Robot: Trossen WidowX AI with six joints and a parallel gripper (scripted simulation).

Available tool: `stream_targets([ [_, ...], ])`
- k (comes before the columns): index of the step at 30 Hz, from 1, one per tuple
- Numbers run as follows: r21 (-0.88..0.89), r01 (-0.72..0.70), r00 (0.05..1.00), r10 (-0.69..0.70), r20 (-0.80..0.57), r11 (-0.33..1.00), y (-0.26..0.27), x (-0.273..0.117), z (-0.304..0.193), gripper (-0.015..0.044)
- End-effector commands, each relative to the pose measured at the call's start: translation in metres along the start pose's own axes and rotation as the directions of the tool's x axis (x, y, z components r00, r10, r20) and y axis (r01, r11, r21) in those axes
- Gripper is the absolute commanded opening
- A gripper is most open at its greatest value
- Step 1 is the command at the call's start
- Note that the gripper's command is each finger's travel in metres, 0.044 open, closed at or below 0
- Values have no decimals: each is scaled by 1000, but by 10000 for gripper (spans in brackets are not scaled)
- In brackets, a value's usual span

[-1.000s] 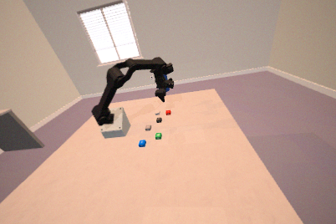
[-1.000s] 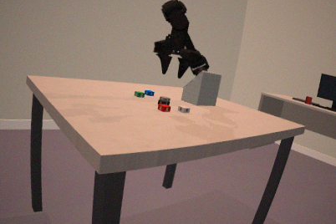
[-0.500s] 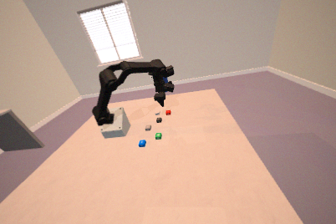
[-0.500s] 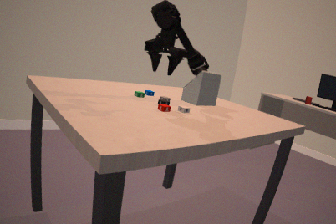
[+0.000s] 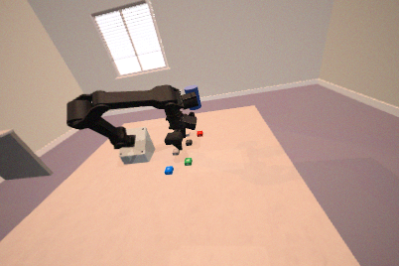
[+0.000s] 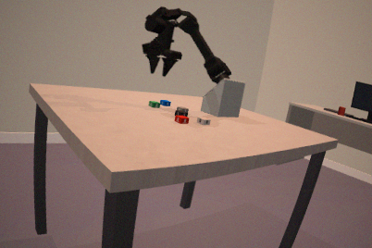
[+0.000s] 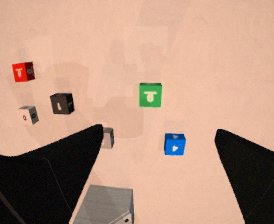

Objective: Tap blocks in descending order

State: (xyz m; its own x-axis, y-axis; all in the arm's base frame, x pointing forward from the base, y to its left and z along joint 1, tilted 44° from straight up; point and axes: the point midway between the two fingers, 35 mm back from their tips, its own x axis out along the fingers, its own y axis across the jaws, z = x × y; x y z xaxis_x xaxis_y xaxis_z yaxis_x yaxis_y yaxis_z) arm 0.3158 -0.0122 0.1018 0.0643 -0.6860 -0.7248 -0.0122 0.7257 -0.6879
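Observation:
My gripper (image 6: 158, 74) (image 7: 160, 132) is open and empty, high above the table. In the wrist view, the blue block (image 7: 175, 144) (image 5: 169, 170) (image 6: 165, 103), showing 4, lies between the fingertips' lines, far below. The green block (image 7: 150, 95) (image 5: 188, 162) (image 6: 154, 104) lies beyond it; its underlined digit looks like 6 or 9. The grey block (image 7: 108, 138) (image 5: 176, 153) is partly hidden by the left finger, digit unreadable. The black block (image 7: 62, 104) (image 5: 189, 142) shows 1. The white block (image 7: 29, 115) (image 6: 204, 121) shows 0. The red block (image 7: 23, 72) (image 5: 199, 133) (image 6: 181, 119) has an unclear digit.
The grey base box (image 5: 140, 152) (image 6: 231, 99) (image 7: 107, 202) stands on the table (image 5: 223, 204) (image 6: 116, 130) behind the blocks. A blue object (image 5: 193, 90) shows behind the arm. A side desk (image 6: 324, 123) with a monitor stands apart at the right of the exterior view.

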Motion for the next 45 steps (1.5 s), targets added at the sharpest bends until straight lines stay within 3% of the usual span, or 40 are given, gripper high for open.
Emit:
stream_targets([
  [1, -8, 4, 1000, -4, -3, 1000, -3, 23, -2, 321],
  [5, -8, 9, 1000, -9, -3, 1000, -4, 77, -4, 216],
  [13, -8, 10, 1000, -10, -3, 1000, -5, 80, -4, 20],
  [45, -8, 11, 1000, -11, -3, 1000, -5, 110, -5, 20],
])
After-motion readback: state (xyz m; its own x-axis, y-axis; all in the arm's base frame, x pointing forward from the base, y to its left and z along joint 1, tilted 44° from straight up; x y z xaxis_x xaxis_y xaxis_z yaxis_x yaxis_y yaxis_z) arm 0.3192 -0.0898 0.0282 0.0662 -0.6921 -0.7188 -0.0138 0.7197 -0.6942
